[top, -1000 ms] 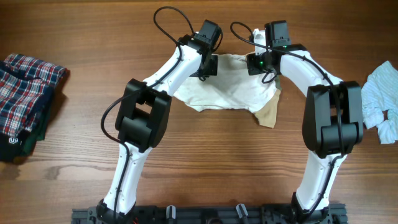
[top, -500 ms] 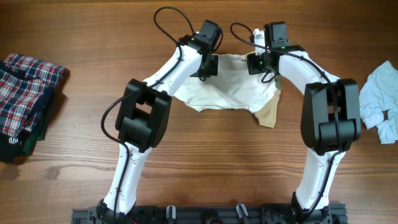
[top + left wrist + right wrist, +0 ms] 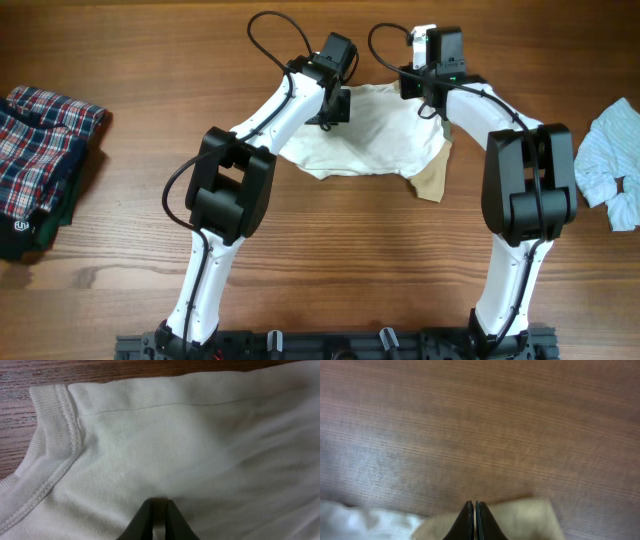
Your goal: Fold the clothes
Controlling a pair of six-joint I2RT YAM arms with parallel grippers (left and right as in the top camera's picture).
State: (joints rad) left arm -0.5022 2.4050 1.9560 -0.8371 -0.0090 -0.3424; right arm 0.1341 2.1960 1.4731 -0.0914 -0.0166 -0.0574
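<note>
Mostly flat, the cream-white shirt (image 3: 375,135) lies at upper centre of the wooden table (image 3: 330,260), both grippers at its far edge.
Left gripper (image 3: 156,505) rests slightly open on pale fabric beside the ribbed collar. Right gripper (image 3: 474,506) has its fingertips pressed together above a tan patch; the view is blurred, so a grip on cloth cannot be confirmed. A pale blue striped garment (image 3: 610,165) sits crumpled at the right edge, and a plaid pile (image 3: 40,140) at the left edge.
</note>
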